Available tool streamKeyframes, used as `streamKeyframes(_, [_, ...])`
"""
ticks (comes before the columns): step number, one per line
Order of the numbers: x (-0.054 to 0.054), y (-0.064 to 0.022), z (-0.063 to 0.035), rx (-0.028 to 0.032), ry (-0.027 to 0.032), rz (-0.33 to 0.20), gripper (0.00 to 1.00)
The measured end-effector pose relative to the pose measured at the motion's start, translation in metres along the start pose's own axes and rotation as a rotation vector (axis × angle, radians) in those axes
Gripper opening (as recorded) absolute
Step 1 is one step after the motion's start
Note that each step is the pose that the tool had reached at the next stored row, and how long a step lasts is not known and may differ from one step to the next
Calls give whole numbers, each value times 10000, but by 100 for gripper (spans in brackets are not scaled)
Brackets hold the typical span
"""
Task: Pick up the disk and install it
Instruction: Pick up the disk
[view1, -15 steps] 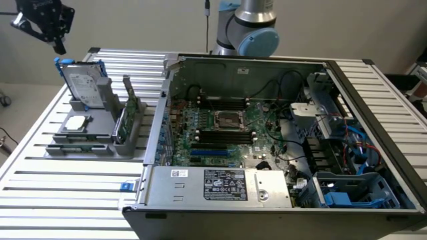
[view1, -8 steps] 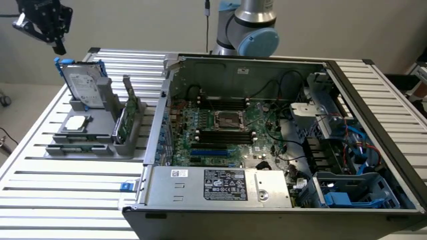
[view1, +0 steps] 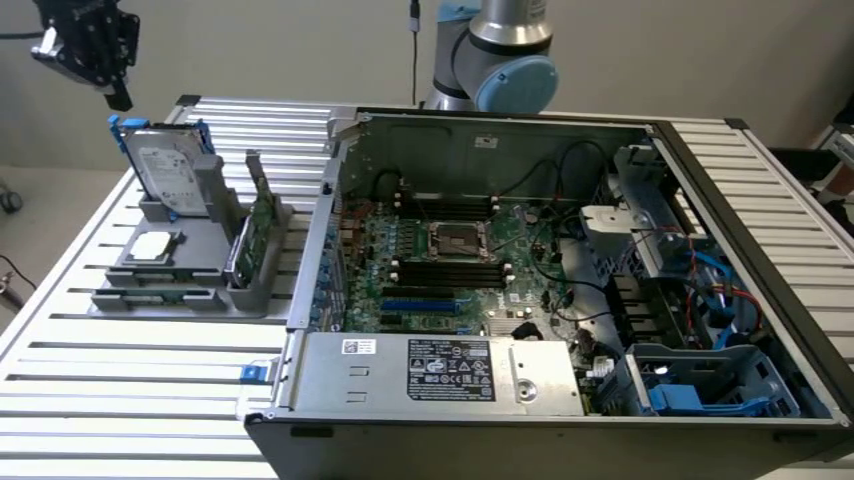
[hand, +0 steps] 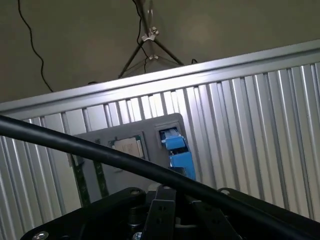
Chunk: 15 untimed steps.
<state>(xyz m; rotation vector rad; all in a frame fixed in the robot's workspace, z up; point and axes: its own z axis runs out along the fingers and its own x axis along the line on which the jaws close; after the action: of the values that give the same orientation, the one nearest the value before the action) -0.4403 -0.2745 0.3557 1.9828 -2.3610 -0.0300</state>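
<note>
Beside the open computer case (view1: 467, 140), the disk (view1: 174, 170) stood on end in a grey holder (view1: 187, 292) toward the worktop's (view1: 134, 400) far corner, just beneath the empty, pressed-together jaws.

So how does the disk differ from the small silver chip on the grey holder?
The disk stands upright in its slot; the chip lies flat. The disk is clearly larger. The disk has a blue frame; the chip has none. Both are silver-grey and sit in the same grey holder.

My table (view1: 134, 400): ribbed metal slats.
Exterior view's left: grey parts holder (view1: 174, 300).
Beside it: open computer case (view1: 507, 135).
</note>
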Motion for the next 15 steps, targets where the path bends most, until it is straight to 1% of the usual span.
streamKeyframes(4, [0, 0, 4, 38, 35, -728, 11])
streamKeyframes(6, [0, -1, 6, 73, 43, -1078, 11])
streamKeyframes(8, [0, 0, 8, 124, 46, -1402, 11])
streamKeyframes(10, [0, 0, 10, 200, 40, -1683, 11])
streamKeyframes(12, [0, -1, 11, 310, 7, -1902, 11])
streamKeyframes(13, [-1, -1, 13, 368, -24, -1988, 11])
streamKeyframes(14, [-2, 0, 13, 412, -68, -2053, 11])
streamKeyframes(15, [-4, 0, 13, 450, -128, -2109, 11])
